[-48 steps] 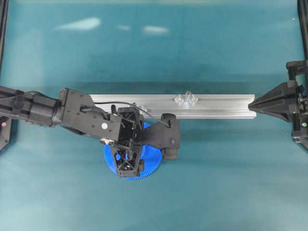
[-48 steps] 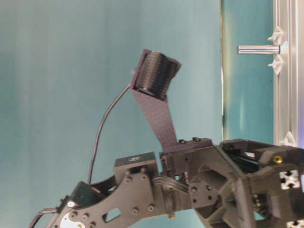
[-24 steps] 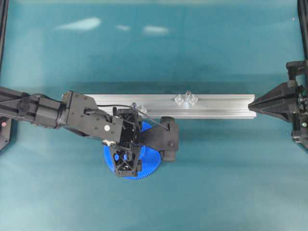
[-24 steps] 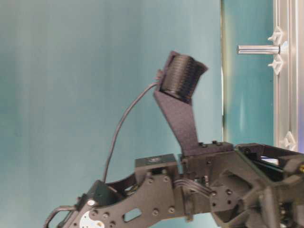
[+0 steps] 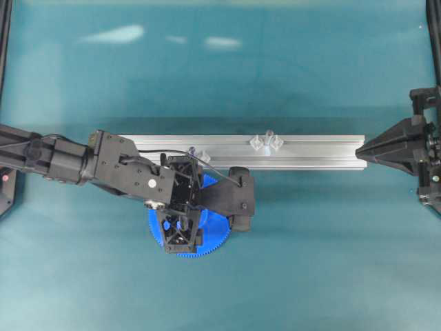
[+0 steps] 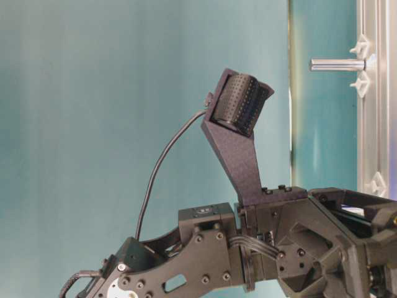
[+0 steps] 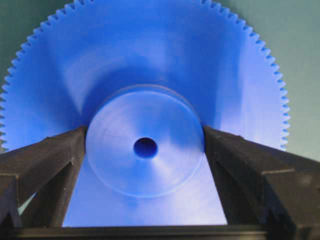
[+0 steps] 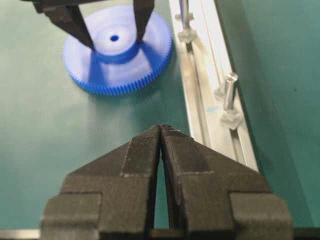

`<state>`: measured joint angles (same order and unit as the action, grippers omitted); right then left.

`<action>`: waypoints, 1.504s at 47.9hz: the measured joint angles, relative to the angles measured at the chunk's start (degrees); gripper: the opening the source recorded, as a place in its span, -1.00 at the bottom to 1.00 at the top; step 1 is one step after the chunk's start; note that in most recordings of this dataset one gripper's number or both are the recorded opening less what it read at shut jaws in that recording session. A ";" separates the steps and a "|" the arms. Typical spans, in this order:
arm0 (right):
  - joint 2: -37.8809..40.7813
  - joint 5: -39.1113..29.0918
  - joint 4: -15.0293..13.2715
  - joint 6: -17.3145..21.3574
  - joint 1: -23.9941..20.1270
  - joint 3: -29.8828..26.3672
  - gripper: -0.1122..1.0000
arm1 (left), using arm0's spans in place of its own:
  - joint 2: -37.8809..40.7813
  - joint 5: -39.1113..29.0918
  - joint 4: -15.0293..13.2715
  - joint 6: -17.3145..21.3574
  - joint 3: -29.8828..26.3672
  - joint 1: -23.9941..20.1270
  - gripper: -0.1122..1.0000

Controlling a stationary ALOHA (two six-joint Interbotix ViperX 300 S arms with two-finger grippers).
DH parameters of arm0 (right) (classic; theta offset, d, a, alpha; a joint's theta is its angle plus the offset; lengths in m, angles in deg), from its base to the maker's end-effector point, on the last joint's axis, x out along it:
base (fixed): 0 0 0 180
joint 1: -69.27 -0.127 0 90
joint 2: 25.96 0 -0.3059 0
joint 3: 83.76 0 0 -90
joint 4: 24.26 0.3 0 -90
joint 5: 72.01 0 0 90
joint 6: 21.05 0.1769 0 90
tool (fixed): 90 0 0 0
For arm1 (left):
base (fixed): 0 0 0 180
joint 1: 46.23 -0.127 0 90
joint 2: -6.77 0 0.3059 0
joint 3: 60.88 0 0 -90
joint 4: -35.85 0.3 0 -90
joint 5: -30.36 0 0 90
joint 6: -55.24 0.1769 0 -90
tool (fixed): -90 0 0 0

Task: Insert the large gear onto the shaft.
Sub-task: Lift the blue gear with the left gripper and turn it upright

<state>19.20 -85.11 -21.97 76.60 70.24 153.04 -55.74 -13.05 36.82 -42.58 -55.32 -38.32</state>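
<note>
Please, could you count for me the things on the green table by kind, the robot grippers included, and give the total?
large gear: 1
shafts: 2 (the second stands nearer the gear)
aluminium rail: 1
grippers: 2, the left gripper and the right gripper
Total: 6

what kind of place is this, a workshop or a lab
Probably a robotics lab bench: two black robot arms over a teal mat, an aluminium rail fitted with a shaft, and a large gear.
</note>
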 measured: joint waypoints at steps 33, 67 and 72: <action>0.00 0.00 -0.09 0.00 0.00 0.00 -0.58 | 0.00 -0.09 0.09 -0.09 -0.18 0.00 0.57; -1.85 0.00 0.00 0.00 0.00 0.35 -0.58 | -0.44 -3.16 0.09 -0.26 -3.16 0.00 0.57; -2.37 -0.09 0.00 0.00 0.00 0.44 -0.58 | -0.62 -6.68 0.09 0.18 -5.27 0.00 0.57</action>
<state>16.82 -85.20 -21.97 76.60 70.24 153.48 -56.36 -19.73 36.90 -42.41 -60.59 -38.32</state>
